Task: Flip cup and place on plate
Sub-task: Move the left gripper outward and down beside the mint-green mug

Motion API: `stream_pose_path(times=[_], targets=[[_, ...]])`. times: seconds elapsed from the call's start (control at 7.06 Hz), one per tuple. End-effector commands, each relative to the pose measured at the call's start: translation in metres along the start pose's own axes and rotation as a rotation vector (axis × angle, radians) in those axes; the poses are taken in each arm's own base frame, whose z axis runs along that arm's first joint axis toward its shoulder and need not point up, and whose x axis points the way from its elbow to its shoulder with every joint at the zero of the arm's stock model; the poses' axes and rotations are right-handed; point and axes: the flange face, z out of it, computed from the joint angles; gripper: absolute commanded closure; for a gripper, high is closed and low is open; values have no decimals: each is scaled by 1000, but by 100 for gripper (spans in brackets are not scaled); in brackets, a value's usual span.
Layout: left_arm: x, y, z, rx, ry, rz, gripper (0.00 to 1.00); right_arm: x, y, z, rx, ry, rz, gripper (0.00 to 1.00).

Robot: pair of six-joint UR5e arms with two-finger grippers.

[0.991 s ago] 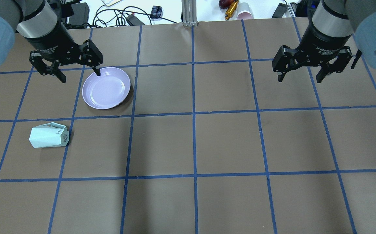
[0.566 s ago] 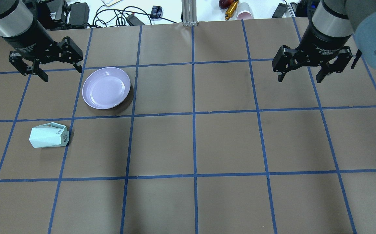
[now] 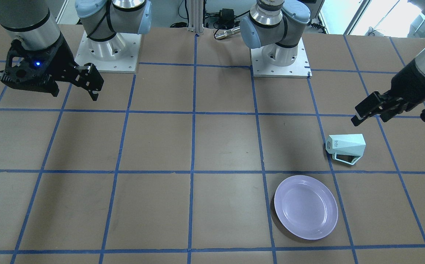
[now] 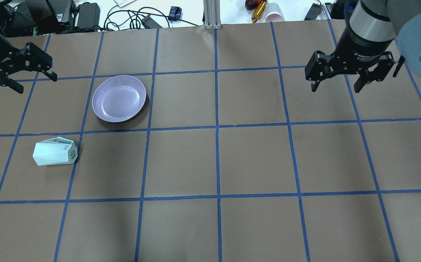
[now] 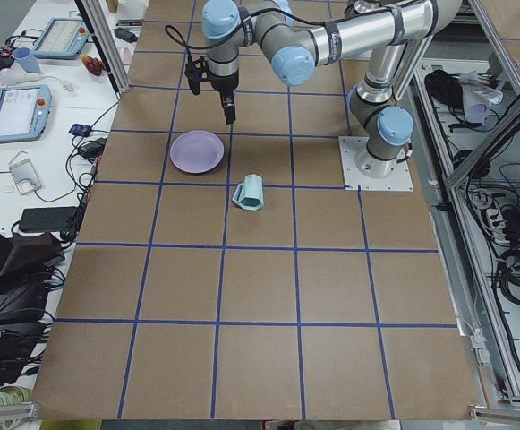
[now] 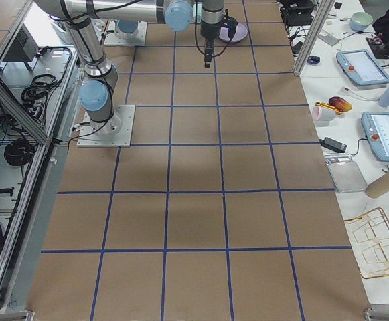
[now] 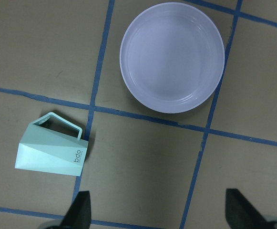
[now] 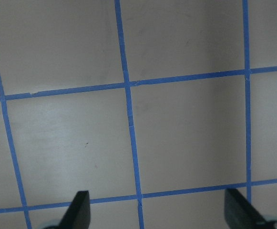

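The left gripper is held open and empty at the overhead view's upper left. Well below it the cup is seen lying on its side, with lettering reading "bdo". The plate is set to the upper right of the cup. The right gripper is spread open at the upper right.

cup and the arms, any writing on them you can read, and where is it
"bdo": on the side wall of the cup, near its base end, clear in the left wrist view.
"2F Adaptive": white print on the black body just above the right claw in the overhead view; the letters after that are too small to read.
Dark marks on the cup's base, overhead view: too small to read.
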Motion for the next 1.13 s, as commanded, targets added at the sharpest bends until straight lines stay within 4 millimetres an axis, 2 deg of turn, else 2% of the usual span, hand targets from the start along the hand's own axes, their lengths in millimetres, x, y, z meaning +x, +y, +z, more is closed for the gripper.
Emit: stream_pose_path(times=[0.0,0.28,0.42,0.57,0.85,0.99], targets=[[-82,0,17,-22,44,54,0,0,0,0,0,1,0,0],[-144,3,39,-8,142,76,0,0,0,0,0,1,0,0],[-168,3,49,-24,160,65,0,0,0,0,0,1,0,0],[-186,0,63,-31,177,145,0,0,0,0,0,1,0,0],[-234,0,96,-46,247,163,0,0,0,0,0,1,0,0],[-246,1,118,-43,306,190,0,0,0,0,0,1,0,0]])
